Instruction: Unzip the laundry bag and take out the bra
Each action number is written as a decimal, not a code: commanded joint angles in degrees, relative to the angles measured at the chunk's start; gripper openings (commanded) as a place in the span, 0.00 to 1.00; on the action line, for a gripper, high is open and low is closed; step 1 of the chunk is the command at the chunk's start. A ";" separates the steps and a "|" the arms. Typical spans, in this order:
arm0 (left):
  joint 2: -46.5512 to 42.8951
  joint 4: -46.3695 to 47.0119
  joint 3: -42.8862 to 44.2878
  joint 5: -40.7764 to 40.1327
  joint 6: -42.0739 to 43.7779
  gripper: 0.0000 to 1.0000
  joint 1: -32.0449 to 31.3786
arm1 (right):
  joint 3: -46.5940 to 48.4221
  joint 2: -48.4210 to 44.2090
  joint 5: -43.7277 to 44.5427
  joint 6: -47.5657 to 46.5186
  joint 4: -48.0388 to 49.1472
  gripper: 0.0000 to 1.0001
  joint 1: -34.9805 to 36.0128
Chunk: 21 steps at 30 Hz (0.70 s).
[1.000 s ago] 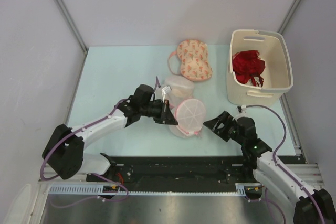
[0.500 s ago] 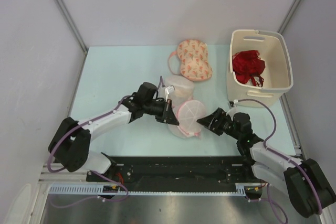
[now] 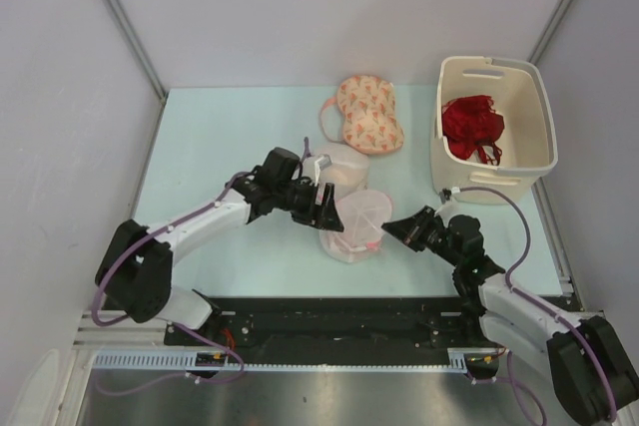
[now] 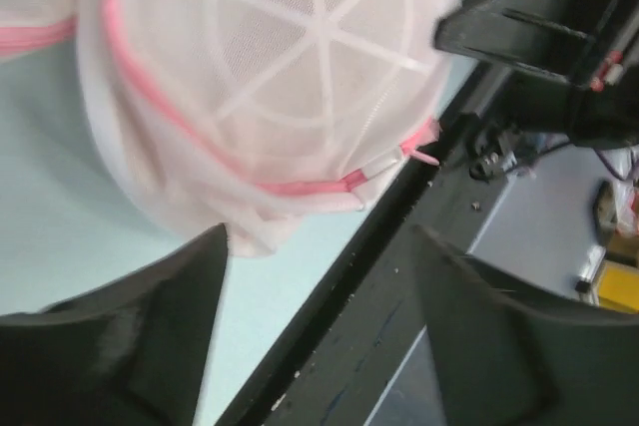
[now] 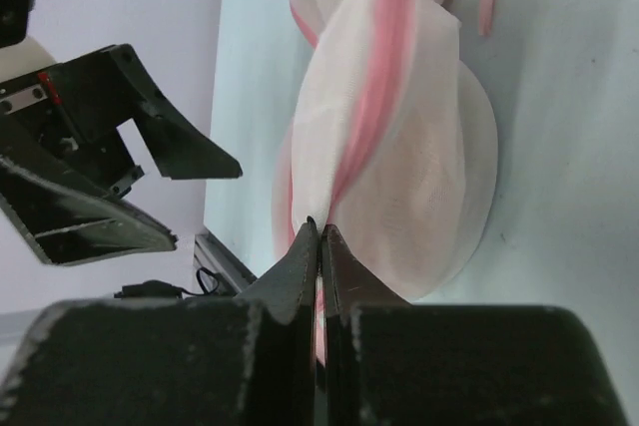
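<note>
Presently: laundry bag (image 3: 357,221), white mesh with pink trim, standing on edge at front centre of table (image 3: 220,137). Left gripper (image 3: 327,212) jaws spread wide just beside it, holding nothing. Right gripper (image 5: 319,228) pinched tight on its rim.

The top camera looks steeply down from behind the arm bases, taking in the whole pale green table (image 3: 220,137). Both wrist cameras sit low and close (on opposite sides), sharing with it the round white mesh pouch with pink zipper trim (image 3: 354,218).
</note>
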 commanded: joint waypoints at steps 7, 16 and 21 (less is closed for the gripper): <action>-18.53 -2.65 -5.01 -11.99 -13.17 0.98 -0.22 | 5.06 -6.60 16.18 6.32 -16.88 0.00 6.50; -16.28 18.82 -18.05 -10.57 -37.44 0.94 -7.17 | 5.06 -4.49 21.11 10.11 -17.59 0.00 9.94; -10.39 21.47 -18.32 -16.28 -40.27 0.80 -7.25 | 5.06 -4.66 21.11 9.58 -18.38 0.00 9.94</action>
